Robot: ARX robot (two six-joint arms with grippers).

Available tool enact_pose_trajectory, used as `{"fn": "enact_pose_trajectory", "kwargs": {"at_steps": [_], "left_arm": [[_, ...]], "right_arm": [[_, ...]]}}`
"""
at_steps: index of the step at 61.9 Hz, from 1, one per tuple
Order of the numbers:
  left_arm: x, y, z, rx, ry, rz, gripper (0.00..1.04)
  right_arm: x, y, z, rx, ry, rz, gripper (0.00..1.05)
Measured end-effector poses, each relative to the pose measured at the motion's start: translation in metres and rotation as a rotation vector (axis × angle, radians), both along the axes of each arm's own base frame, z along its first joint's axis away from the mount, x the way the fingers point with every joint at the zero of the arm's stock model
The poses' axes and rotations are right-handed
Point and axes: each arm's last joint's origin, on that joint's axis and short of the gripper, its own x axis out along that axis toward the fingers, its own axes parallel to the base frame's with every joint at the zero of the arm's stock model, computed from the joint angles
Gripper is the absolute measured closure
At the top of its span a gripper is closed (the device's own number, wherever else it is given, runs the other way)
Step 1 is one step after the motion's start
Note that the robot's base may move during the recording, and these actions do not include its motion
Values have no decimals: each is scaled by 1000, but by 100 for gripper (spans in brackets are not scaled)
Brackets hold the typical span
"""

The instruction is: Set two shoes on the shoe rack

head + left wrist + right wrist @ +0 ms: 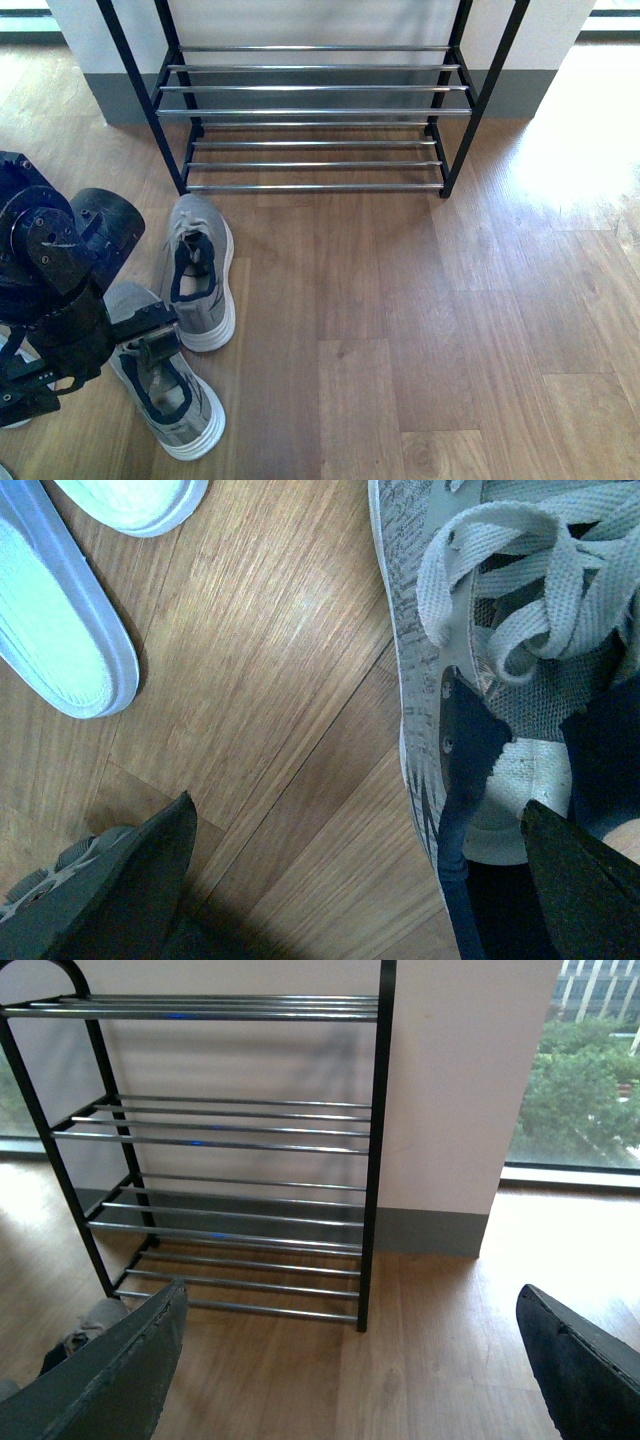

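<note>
rack (315, 111): stands against the wall; no shoes on the rods in view.
sneaker 1 (200, 275): on the floor (420, 330), just out from rack's L front leg, toe twd rack.
sneaker 2 (165, 395): on the floor, further out from rack than sneaker 1 and close behind it, set at an angle.
slides (60, 630): on the floor, out from rack beyond sneaker 2, bare boards between; seen in L wrist view and, in part, at L edge of overhead view.
L end effector (358, 810): out from rack, low over sneaker 2. Fingers apart, one over the shoe's mouth by the dark tongue, other over the floor, shoe's side wall between them. Not clamped.
R end effector (350, 1290): faces rack from further out. Fingers wide apart, nothing between.
</note>
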Motion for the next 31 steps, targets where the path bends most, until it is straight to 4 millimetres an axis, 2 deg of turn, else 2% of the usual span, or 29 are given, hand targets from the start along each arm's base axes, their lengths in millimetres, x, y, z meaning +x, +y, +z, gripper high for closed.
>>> {"fn": "enact_pose_trajectory", "kwargs": {"at_steps": [13,26,31], "left_arm": [[7,4,-14,7,3,-5,9],[14,-1,-45,-32,40,-17,9],[17,-3,-52,-29,42,-31,9]], "right_arm": [[0,0,0,0,0,0,9],[0,0,0,0,0,0,9],[0,0,0,0,0,0,9]]}}
